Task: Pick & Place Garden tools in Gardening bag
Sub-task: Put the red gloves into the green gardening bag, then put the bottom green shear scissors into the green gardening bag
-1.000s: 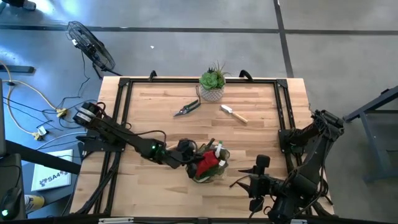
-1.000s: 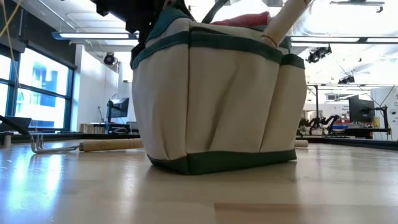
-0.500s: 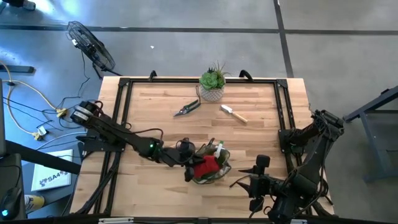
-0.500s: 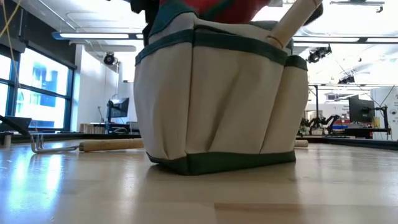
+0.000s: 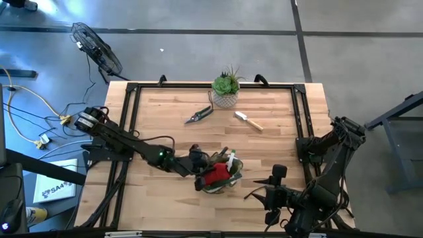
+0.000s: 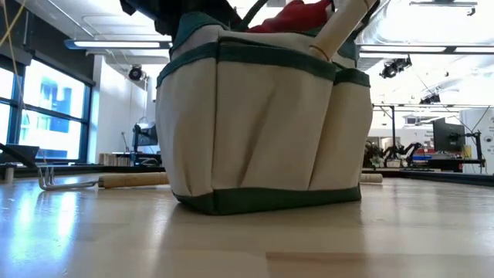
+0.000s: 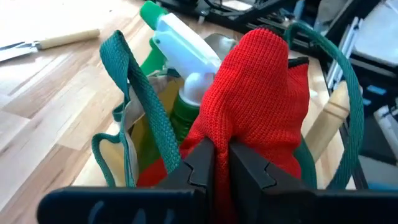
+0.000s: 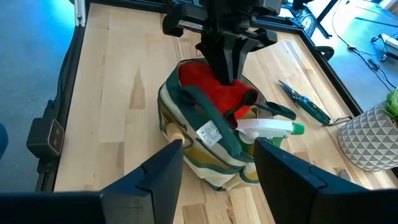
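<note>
Bag [image 5: 219, 177] of tan fabric with green trim sits on the wooden table [image 5: 277, 125], near the front edge and about midway across. Its green loop handles [image 7: 140, 106] stand up above the opening. Inside it, a red knitted glove [image 7: 258, 93] bulges out of the top. Beside the glove stands a green-and-white spray bottle [image 7: 180, 53], nozzle poking over the rim. A pale wooden handle [image 6: 340, 27] leans out of the bag at one end.

The left gripper [image 7: 216, 163] hangs directly over the bag, its two dark fingers drawn nearly together and pinching a fold of the red glove. The left arm [image 5: 125, 142] reaches in from the table's left edge.

The right gripper [image 8: 217, 152] waits near the table's front right corner, fingers partly open and holding nothing, pointing toward the bag.

Farther back on the table lie dark shears [image 5: 198, 116] and a trowel [image 5: 248, 120] with a wooden handle, apart from each other. Behind them, at the far edge, stands a spiky green plant in a white pot [image 5: 226, 92]. A rake [image 6: 100, 180] with a wooden handle lies flat on the table beyond the bag in the low view.
</note>
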Controlling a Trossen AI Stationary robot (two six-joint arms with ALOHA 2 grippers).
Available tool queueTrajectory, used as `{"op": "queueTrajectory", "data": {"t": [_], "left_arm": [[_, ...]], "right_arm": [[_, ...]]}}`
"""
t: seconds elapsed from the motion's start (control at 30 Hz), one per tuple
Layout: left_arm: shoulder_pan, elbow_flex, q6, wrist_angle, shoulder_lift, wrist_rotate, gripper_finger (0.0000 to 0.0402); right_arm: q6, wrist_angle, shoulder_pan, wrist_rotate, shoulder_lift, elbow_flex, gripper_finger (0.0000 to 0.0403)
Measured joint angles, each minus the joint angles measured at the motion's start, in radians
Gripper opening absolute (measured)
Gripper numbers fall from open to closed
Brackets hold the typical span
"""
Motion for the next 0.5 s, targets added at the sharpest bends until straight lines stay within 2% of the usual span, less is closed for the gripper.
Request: {"op": "queueTrajectory", "data": {"t": [0.17, 0.5], "left_arm": [[0.0, 0.0, 0.007, -0.045, 0.0, 0.008, 0.0061], [0.0, 0.0, 0.011, -0.046, -0.004, -0.015, 0.0188]], "right_arm": [[0.0, 0.001, 0.0, 0.0, 0.0, 0.0, 0.0188], [0.0, 0.002, 0.0, 0.0, 0.0, 0.0, 0.0188]]}}
